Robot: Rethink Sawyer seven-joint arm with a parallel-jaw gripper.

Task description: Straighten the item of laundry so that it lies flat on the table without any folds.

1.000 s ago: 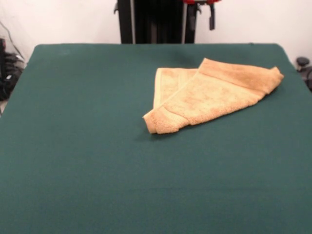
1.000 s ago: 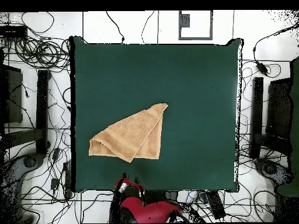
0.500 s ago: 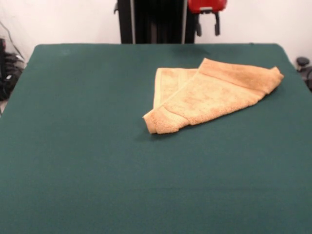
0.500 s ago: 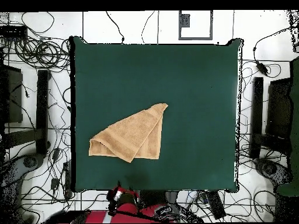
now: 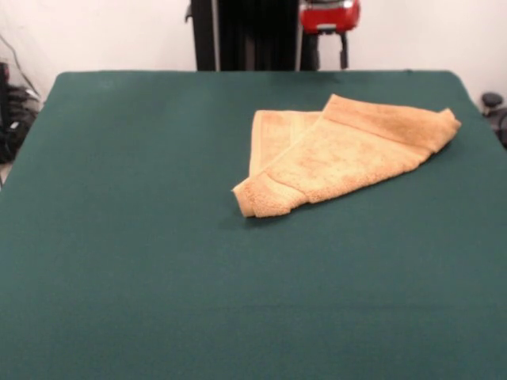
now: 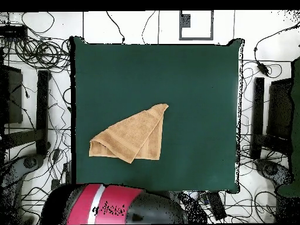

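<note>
In the front view, the nearest part of the scene is taken up by the bare dark green cloth of the table [image 5: 158, 285]; nothing is seen lying on this near stretch. Farther back, right of the middle, the towel [image 5: 341, 154] is seen resting on the cloth; it is folded over itself, so that an upper layer runs as a broad wedge from a rounded, bunched corner at its near left end up to a corner at the far right, close to the table's right edge; a woven band is seen along the far edge of that upper layer. A lower layer is left showing behind and to the left of the wedge, as a narrow upright strip with lengthwise stripes. In the overhead view the towel [image 6: 132, 136] is found in the lower left part of the table [image 6: 193, 76], with one pointed corner directed toward the table's middle; the fold is seen there as two overlapping triangular flaps.

Beyond the table's far edge, the gripper [image 5: 328, 47] is seen hanging from a red housing, well apart from the towel and above the table's far edge; two dark fingers [image 5: 344, 49] are made out, held apart with nothing between them. In the overhead view only the arm [image 6: 111, 205], red and black, is seen at the bottom edge.
</note>
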